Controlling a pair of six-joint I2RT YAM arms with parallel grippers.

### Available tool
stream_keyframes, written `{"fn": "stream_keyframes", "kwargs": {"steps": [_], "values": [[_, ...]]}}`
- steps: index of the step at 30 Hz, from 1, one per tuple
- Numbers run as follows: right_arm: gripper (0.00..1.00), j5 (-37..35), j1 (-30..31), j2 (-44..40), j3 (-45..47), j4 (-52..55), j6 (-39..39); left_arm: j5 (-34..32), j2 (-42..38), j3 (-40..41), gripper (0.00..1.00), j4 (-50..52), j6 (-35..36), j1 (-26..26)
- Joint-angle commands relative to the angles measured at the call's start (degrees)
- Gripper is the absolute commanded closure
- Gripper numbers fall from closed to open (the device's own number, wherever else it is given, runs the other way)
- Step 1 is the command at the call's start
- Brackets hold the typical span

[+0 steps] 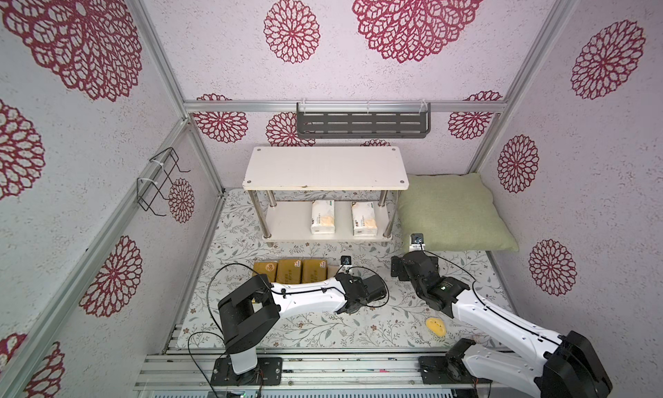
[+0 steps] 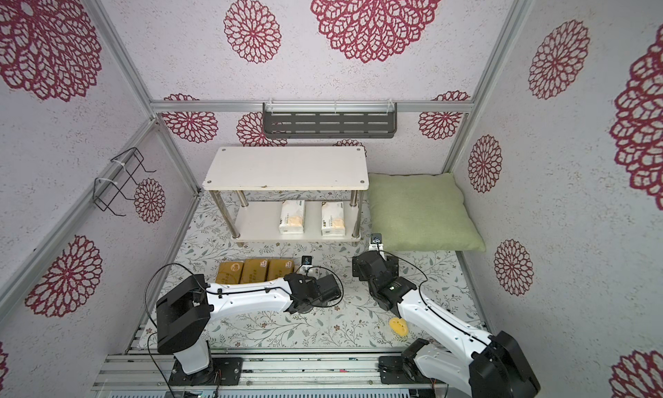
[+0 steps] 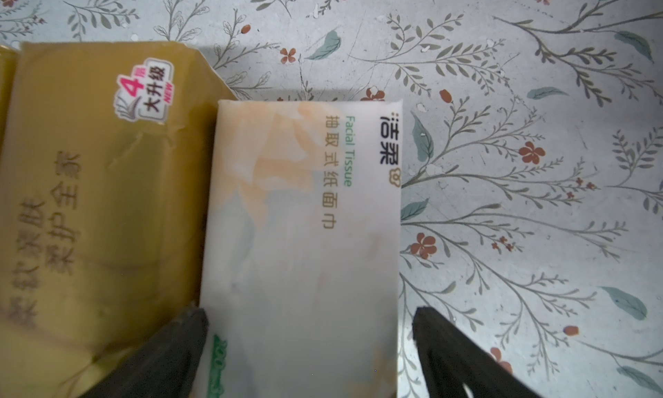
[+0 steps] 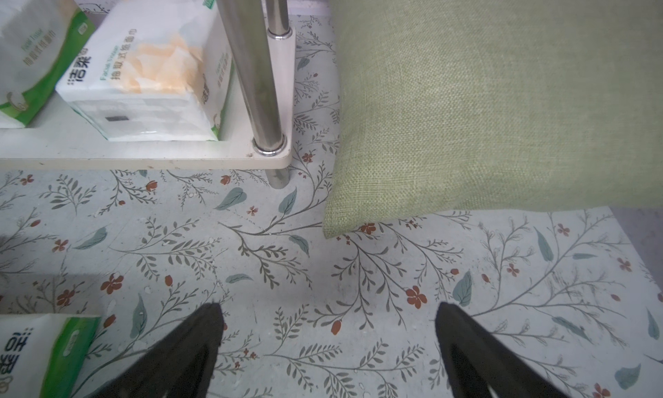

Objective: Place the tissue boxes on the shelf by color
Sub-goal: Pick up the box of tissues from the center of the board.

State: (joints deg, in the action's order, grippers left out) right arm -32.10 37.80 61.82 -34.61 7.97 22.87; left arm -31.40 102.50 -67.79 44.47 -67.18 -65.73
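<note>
Straddling a white tissue pack (image 3: 301, 235) in the left wrist view, the left gripper (image 3: 308, 313) is standing open, a gold pack (image 3: 107, 199) lying just beside it. In the right wrist view, the right gripper (image 4: 328, 310) is hanging open over the floral mat (image 4: 287, 267), the shelf (image 4: 143, 152) ahead of it holding two white packs (image 4: 143, 84) on its lower board.

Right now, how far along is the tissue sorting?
Done: two white packs sit on the shelf's lower board. In hand: the open left tool straddles the third white pack on the table, not yet gripped. Remaining: that pack, plus three gold packs in a row beside it; top board is bare. Right tool open, empty.
</note>
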Motion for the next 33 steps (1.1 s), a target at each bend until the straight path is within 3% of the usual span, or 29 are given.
{"fn": "stream_keyframes", "kwargs": {"steps": [1,13,19,33], "values": [[0.01,1.08,-0.79,0.22,-0.76,-0.68,-0.92,0.51,1.13,0.82,0.03,1.07,-1.70,0.56],[0.01,2.76,-1.15,0.98,-0.09,-0.94,-0.10,-0.23,2.09,2.23,0.03,2.60,-5.75,0.61],[0.01,3.43,-1.24,1.21,-0.09,-1.29,0.07,-4.45,0.99,-1.19,0.03,8.60,-6.83,-0.48],[0.01,5.13,-1.23,1.97,-0.11,-1.07,0.28,-3.17,1.54,1.50,0.03,6.69,-7.79,-0.20]]}}
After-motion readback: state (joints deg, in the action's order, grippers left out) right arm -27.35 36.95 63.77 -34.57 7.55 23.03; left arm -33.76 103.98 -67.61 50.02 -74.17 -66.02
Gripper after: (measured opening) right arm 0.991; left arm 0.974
